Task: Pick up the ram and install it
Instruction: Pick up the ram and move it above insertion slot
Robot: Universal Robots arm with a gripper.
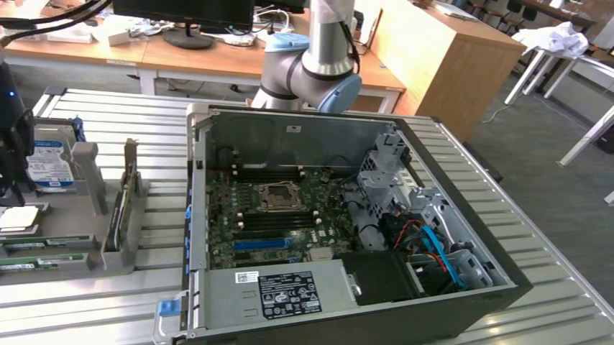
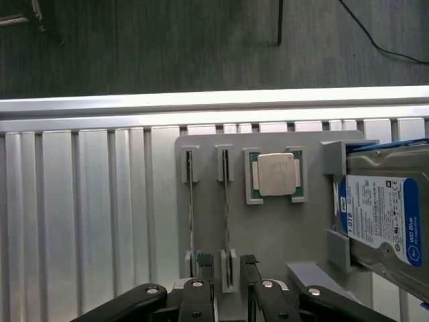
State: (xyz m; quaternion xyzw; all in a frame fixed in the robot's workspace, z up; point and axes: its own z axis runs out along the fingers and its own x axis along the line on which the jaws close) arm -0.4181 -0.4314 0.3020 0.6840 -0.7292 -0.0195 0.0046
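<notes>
Ram (image 2: pixel 226 201) stands on its thin edge in the grey holder (image 2: pixel 268 235), pinned at both ends by the holder's small brackets, in the slot nearer the holder's middle. And the end effector (image 2: pixel 226 263) hangs over that same slot, jaws partway open. One black finger (image 2: pixel 204 263) sits above each side of the board with a sliver of gap either way. Nothing is gripped, and nothing is touched as far as I can see.

A second stick (image 2: pixel 191 201) stands in the holder's outer slot, just beside. The processor chip (image 2: pixel 276 174) sits in its own pocket in the holder, and the blue-labelled hard drive (image 2: pixel 379 215) is propped at the holder's far end. The holder lies on the ribbed metal counter (image 2: pixel 80 201). In the exterior view the open computer case (image 1: pixel 287 140) stands on the counter close by the holder, with its motherboard (image 1: pixel 278 208) exposed.

This reads as the approach to the grasp, so centring is everything. Both pads should meet the board's flat faces together, or the first one to land will tip a thin stick in its brackets. The finger on the holder's outer side has little room and needs to slip between the two slots without brushing the neighbour. Take a deep bite on the board rather than its top edge alone, and squeeze gently, since it looks light and easily flexed.
</notes>
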